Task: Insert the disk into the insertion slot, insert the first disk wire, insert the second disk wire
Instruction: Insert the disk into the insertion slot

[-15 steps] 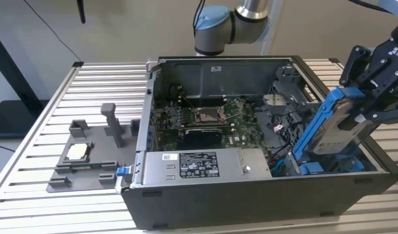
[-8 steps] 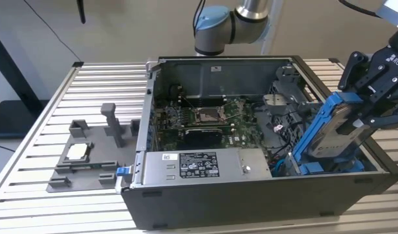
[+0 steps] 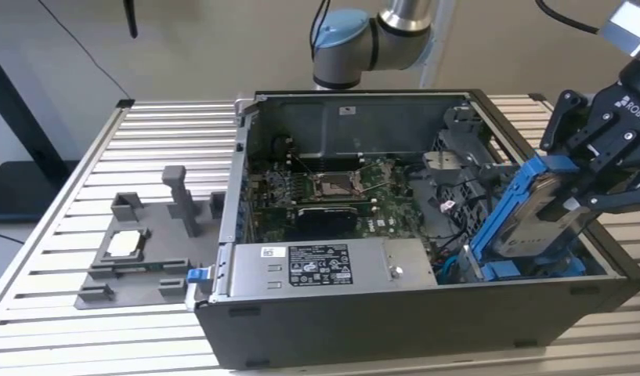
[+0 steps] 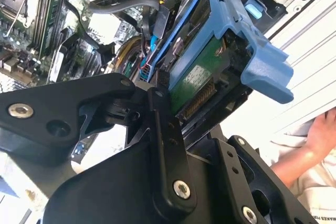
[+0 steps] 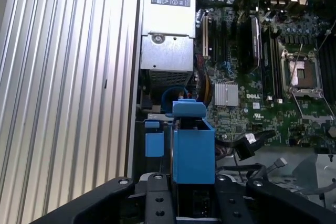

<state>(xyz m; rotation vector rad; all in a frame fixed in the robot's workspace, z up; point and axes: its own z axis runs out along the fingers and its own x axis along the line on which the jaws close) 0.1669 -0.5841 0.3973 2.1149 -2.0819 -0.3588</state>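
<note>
An open computer case lies on a slatted table. My gripper is shut on the disk, a drive in a blue carrier, at the case's corner on the exterior view's right. The disk is tilted, with its lower end down at the insertion slot, a dark bay with blue tabs. Both wrist views show the disk's blue carrier between my fingers, and the second shows its green board and connector facing out. Black disk wires lie loose over the motherboard beside the bay.
A silver power supply fills the case's front. The processor socket sits mid-board. A grey fixture plate with a chip lies on the table at the exterior view's left. A person's hand is near the case.
</note>
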